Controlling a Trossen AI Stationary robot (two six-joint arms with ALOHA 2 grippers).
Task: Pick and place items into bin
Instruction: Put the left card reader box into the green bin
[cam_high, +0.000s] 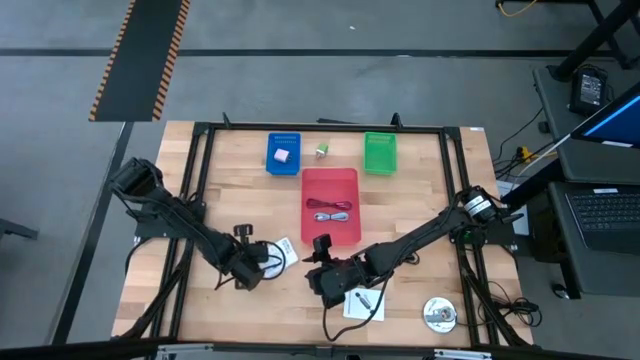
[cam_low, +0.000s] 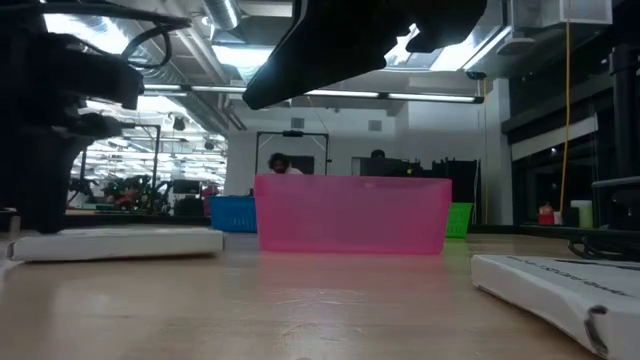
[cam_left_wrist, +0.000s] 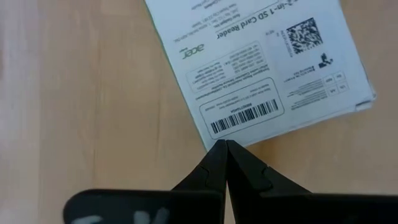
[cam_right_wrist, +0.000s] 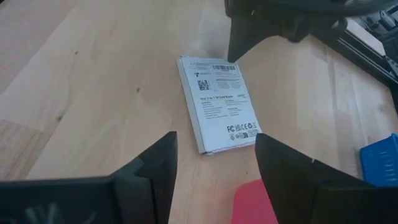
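A white printed packet (cam_left_wrist: 273, 68) (cam_high: 284, 249) lies flat on the table, between my two grippers. My left gripper (cam_left_wrist: 225, 146) is shut, with its tips at the packet's barcode corner. My right gripper (cam_right_wrist: 214, 163) is open and hovers clear of the packet (cam_right_wrist: 217, 102), its fingers pointing at it from the table's right. A pale grey and a reddish cable (cam_high: 331, 212) lie in the red tray (cam_high: 330, 180). A white card with a black part (cam_high: 362, 304) and a silver disc (cam_high: 439, 314) lie near the table's near edge. My left gripper touches the packet with its shut fingertips (cam_left_wrist: 217, 152) at the corner by the barcode (cam_left_wrist: 214, 134). It comes slanting down from the table's left. The packet lies flat on the wood.
A blue tray (cam_high: 284, 166) holding a pale block and a green tray (cam_high: 380, 152) stand at the far edge, with a small green-white item (cam_high: 322, 151) between them. The red tray's corner (cam_right_wrist: 255, 200) is close to my right gripper. Bare wood lies left of the packet.
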